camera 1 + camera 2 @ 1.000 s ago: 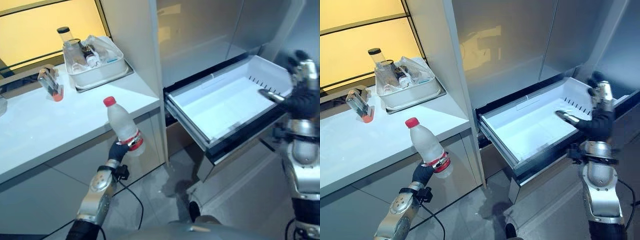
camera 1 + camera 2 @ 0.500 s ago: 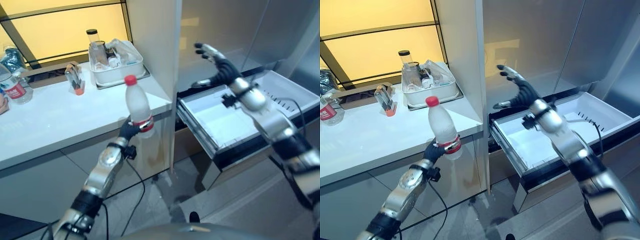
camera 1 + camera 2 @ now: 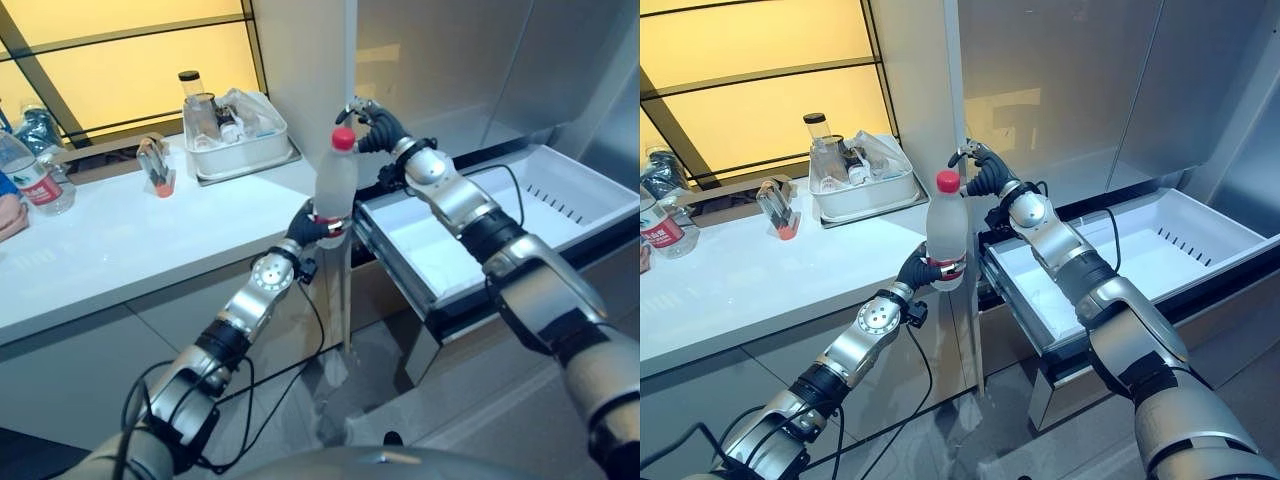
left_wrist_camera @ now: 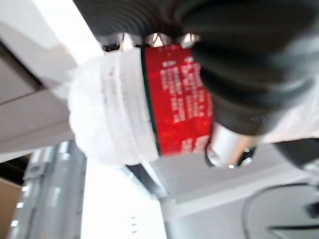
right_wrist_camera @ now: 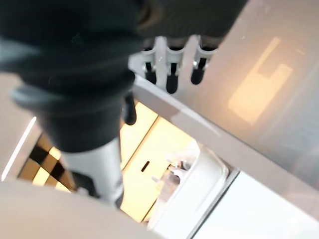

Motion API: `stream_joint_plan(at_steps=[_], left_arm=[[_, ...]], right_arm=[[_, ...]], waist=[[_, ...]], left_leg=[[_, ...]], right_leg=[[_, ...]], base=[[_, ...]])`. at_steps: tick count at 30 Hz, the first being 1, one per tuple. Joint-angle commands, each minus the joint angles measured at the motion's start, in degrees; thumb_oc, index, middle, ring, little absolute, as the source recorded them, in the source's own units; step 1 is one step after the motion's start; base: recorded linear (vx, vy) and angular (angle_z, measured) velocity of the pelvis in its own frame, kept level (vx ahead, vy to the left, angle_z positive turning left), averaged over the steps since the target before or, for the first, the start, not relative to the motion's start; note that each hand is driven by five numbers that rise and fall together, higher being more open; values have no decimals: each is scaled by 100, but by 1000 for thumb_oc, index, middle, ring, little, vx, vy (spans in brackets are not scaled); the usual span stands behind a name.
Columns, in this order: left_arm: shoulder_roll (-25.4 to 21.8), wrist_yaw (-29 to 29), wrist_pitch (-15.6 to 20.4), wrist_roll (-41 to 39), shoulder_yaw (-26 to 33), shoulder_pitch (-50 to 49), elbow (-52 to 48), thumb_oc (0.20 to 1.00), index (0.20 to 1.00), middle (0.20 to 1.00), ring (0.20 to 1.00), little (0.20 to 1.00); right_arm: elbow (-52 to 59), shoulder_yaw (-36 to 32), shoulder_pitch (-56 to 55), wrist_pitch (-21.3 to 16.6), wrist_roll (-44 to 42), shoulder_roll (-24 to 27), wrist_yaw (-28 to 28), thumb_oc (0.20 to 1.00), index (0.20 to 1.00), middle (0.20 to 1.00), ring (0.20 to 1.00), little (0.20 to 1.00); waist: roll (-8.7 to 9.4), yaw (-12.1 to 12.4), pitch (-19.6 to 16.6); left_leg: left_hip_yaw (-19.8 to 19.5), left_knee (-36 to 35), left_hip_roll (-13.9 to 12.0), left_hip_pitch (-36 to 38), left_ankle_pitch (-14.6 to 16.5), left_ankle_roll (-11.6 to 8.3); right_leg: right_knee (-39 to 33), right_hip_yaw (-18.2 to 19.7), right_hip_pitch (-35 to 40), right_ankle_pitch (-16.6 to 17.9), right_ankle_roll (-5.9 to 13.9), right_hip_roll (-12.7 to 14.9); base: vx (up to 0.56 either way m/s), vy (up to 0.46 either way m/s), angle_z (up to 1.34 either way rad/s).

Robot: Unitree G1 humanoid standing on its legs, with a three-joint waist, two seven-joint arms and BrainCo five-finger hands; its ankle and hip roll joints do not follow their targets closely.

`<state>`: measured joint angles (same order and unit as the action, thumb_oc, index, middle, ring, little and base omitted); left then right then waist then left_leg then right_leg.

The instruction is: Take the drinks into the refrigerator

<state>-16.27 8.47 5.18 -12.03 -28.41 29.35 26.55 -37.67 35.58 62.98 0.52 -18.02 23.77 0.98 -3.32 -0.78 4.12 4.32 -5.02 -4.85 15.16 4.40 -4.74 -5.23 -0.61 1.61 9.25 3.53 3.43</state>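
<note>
Beside the open fridge drawer (image 3: 1110, 250), a water bottle (image 3: 946, 232) is held upright in the left hand (image 3: 917, 272), fingers wrapped round its label, while the right hand (image 3: 983, 170), fingers seemingly loosely curled and empty, hovers by the cap; nothing is stowed yet.

Both arms are built of silver-grey segments with rounded joint housings, broken by dark bands and black sleeves near the elbows. The left hand (image 3: 303, 226) and the right hand (image 3: 372, 128) wear dark ribbed covers over wrist and back, with silver fingers (image 5: 168, 59) ending in dark tips. A round disc marks the left forearm joint.
</note>
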Motion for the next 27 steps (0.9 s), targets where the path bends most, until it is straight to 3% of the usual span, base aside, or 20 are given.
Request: stream_joint_plan(at_steps=[1, 8, 11, 15, 23, 27], left_arm=[[-83, 382, 623, -93, 25, 1181, -36, 200, 200, 200, 200, 200], [-65, 372, 626, -251, 105, 1012, -291, 200, 200, 200, 200, 200], [-120, 332, 628, -298, 273, 760, -619, 200, 200, 200, 200, 200], [-233, 188, 623, -368, 577, 229, -1057, 200, 200, 200, 200, 200], [-341, -107, 623, -622, 986, -679, -1720, 200, 200, 200, 200, 200], [-353, -184, 628, -662, 1137, -1005, -1964, 200, 200, 200, 200, 200]], right_arm=[[-216, 469, 816, -291, -309, -441, -214, 1000, 1000, 1000, 1000, 1000], [390, 451, 570, -321, -383, -452, -201, 1000, 1000, 1000, 1000, 1000], [1169, 265, 276, -397, -458, -146, -191, 1000, 1000, 1000, 1000, 1000], [2584, -344, -666, -551, -491, 684, -223, 1000, 1000, 1000, 1000, 1000], [3752, -1289, -2070, -679, -731, 1456, -381, 1000, 1000, 1000, 1000, 1000], [4024, -1581, -2629, -729, -767, 1603, -455, 1000, 1000, 1000, 1000, 1000]], waist=[[210, 110, -191], [177, 125, -189], [180, 120, -185], [174, 107, -167], [220, 116, -129], [230, 122, -110]], left_leg=[[-64, 5, 235, -324, -30, 236], [-78, 5, 237, -333, -28, 236], [-79, 3, 235, -330, -18, 243], [-86, 2, 224, -332, -1, 254], [-85, 2, 232, -396, -54, 277], [-84, 3, 234, -403, -55, 282]], right_leg=[[727, -18, 316, -1006, 281, 166], [730, -57, 324, -1017, 286, 180], [722, -56, 336, -1026, 286, 183], [701, -74, 358, -1040, 297, 204], [701, -83, 288, -992, 307, 244], [720, -76, 270, -1002, 309, 237]], base=[[0, 0, 0], [0, 0, 0], [7, 2, 3], [13, 0, 4], [-8, -2, 5], [-6, -1, 5]])
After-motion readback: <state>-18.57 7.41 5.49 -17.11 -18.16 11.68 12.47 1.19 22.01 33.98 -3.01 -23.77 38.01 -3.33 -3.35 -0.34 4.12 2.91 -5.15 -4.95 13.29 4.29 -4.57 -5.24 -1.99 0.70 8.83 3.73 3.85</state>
